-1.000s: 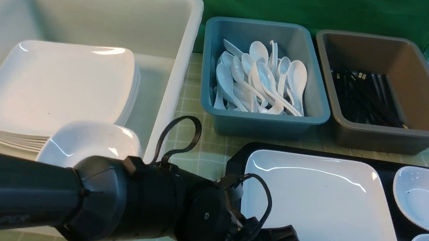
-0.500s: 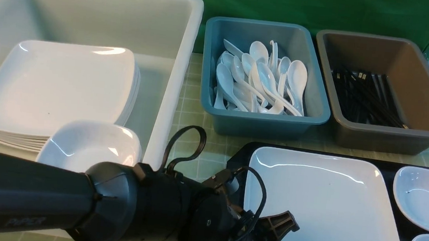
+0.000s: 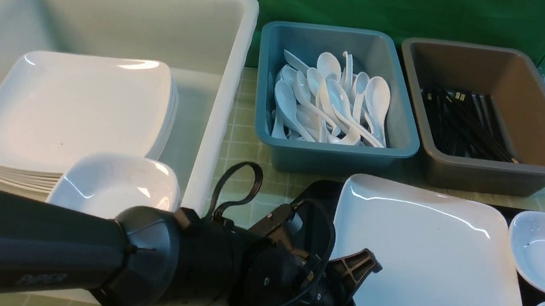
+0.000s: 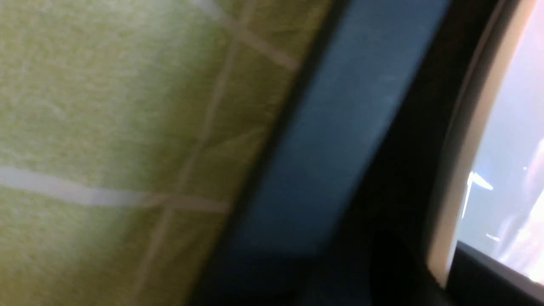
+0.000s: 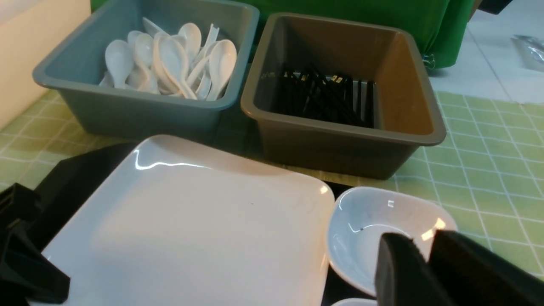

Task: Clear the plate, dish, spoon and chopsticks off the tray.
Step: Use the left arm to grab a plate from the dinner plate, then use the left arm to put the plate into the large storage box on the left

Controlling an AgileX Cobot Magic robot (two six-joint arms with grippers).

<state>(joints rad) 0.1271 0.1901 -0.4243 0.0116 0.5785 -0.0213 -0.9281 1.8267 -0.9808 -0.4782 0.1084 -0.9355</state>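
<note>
At the near left, the left gripper (image 3: 346, 300) is closing on the edge of the plate (image 3: 432, 258), which is still on the tray (image 3: 317, 202). The right gripper (image 5: 425, 246) has its fingers close together, empty, by a small dish (image 5: 369, 225).

Bright, even light from above leaves white glare streaks on the plate (image 3: 422, 257). The left wrist view is heavily blurred; the other views are sharp.
</note>
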